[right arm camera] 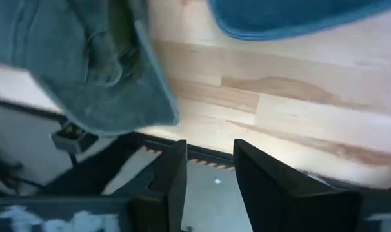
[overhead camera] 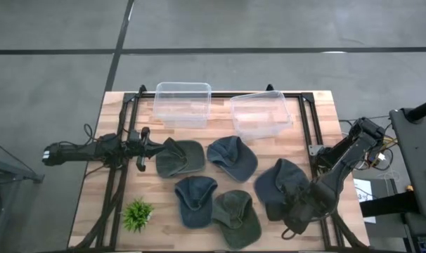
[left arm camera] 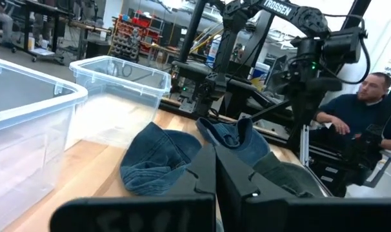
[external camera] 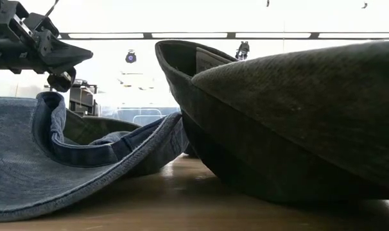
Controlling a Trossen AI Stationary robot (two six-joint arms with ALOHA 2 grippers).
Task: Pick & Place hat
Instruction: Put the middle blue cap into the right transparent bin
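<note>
Several soft hats lie on the wooden table: an olive one (overhead camera: 179, 158), a blue one (overhead camera: 233, 156), a blue one (overhead camera: 195, 199), an olive one (overhead camera: 235, 216) and a dark blue one (overhead camera: 280, 186). My left gripper (overhead camera: 155, 145) is shut at the left edge of the olive hat (left arm camera: 292, 180). In the low view the left gripper (external camera: 61, 64) hangs above the table. My right gripper (overhead camera: 295, 223) is open at the table's near right edge, beside the dark blue hat (right arm camera: 99, 64), with nothing between its fingers (right arm camera: 208, 154).
Two clear plastic bins (overhead camera: 183, 103) (overhead camera: 261, 114) stand along the far side. A small green plant (overhead camera: 137, 214) sits near the near left corner. A black frame (overhead camera: 308, 151) runs around the table. A person (left arm camera: 370, 96) sits beyond the table's right side.
</note>
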